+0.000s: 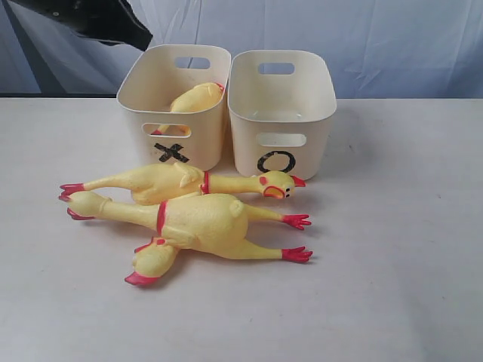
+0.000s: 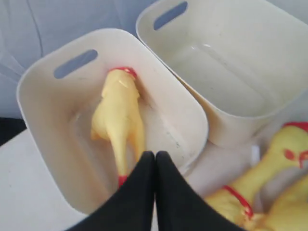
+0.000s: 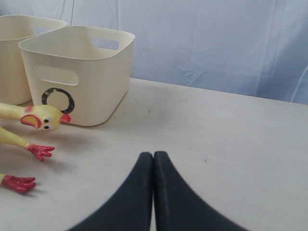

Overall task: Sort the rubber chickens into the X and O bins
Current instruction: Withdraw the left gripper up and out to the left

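Observation:
The X bin (image 1: 173, 105) holds one rubber chicken (image 2: 118, 115), lying lengthwise with its red collar at the far end. Beside it stands the O bin (image 1: 281, 113), and nothing shows inside it. On the table in front lie a chicken with a head (image 1: 162, 181), its beak towards the O bin, and a larger chicken with its head at the left end. A third yellow piece (image 1: 155, 260) pokes out from under the larger one. My left gripper (image 2: 155, 154) is shut and empty above the X bin's near rim. My right gripper (image 3: 153, 155) is shut and empty over bare table right of the O bin (image 3: 82, 72).
The black left arm (image 1: 90, 19) reaches in from the top left, above the X bin. A pale blue cloth backdrop (image 1: 392, 38) hangs behind the white table (image 1: 392, 264). The chicken's head (image 3: 41, 118) and red feet (image 3: 41, 150) lie close to the O bin's front.

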`<state>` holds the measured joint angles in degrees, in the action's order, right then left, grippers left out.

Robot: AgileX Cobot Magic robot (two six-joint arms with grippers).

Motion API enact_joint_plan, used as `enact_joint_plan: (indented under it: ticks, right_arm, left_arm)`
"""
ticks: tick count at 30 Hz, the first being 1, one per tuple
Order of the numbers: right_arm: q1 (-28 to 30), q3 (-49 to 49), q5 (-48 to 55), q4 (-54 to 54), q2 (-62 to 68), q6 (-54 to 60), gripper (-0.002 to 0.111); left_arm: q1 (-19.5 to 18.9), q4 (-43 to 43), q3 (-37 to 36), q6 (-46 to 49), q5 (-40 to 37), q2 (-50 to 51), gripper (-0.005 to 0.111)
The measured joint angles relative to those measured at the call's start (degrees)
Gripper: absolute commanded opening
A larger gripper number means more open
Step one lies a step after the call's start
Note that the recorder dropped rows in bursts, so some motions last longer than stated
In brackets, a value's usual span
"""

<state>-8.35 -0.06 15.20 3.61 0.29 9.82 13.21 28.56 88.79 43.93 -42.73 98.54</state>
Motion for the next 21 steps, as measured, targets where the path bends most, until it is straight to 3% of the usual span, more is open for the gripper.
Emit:
enact_joint_plan:
  ticks: [11,21]
  right_arm:
    - [0.0,0.0,0.0,0.0,0.0,0.0,0.000]
    - [0.0,0.0,0.0,0.0,0.0,0.0,0.000]
  left_arm:
    - [0.0,-0.1,0.0,-1.5,-25.4,-1.5,0.000]
    - [0.0,-1.1,-4.9,-5.2,-26.8,-7.1,0.000]
